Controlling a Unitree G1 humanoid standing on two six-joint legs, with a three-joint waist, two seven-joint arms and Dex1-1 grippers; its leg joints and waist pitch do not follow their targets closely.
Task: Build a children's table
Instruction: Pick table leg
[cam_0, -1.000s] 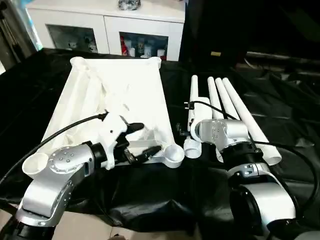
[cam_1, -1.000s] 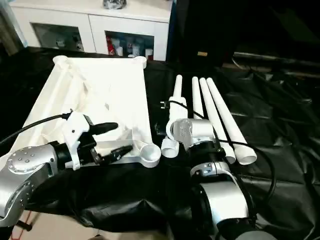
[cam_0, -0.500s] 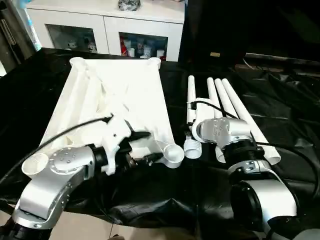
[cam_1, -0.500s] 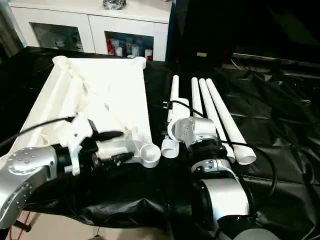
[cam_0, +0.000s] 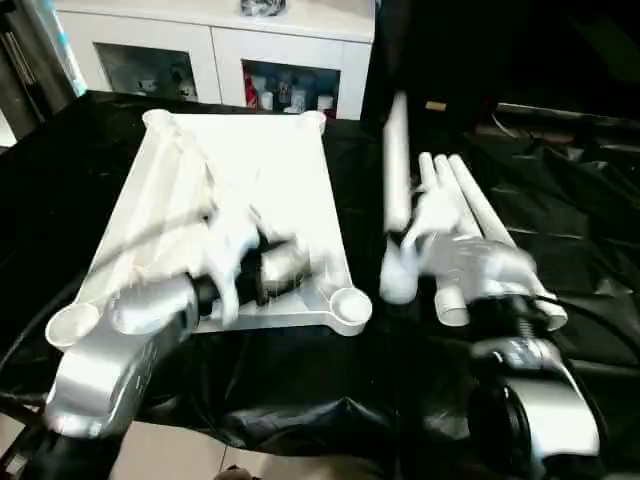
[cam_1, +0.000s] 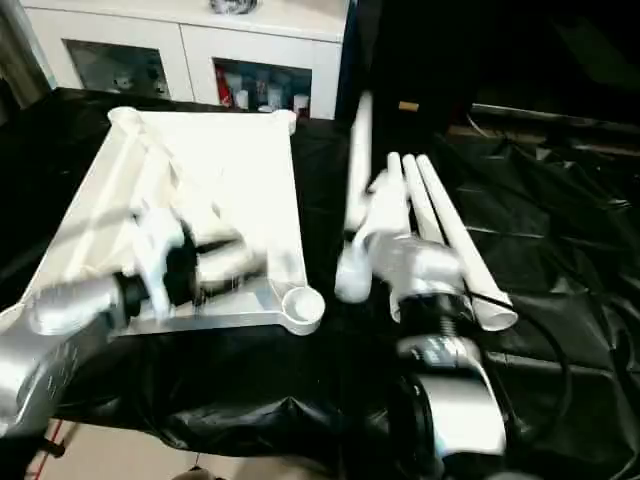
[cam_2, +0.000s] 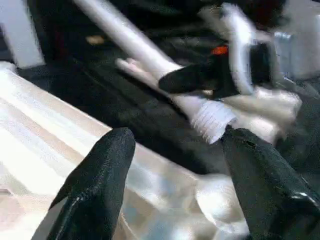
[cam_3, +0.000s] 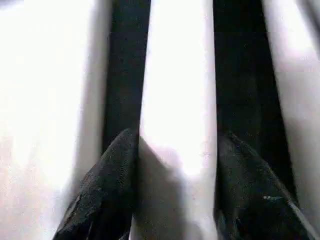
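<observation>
No text, label, brand or number can be read anywhere here. The small items behind the cabinet (cam_0: 268, 85) glass doors are too small and blurred to show any lettering.

A home room: white glass-door cabinet (cam_0: 240, 60), black-draped table (cam_0: 560, 230).

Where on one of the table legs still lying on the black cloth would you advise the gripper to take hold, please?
Probably low on the shaft of a lying leg, just above its wide open end, closing across the round from above. The legs lie side by side and close together, so there is little room at the sides. The right gripper already clamps the lifted leg that way.
</observation>
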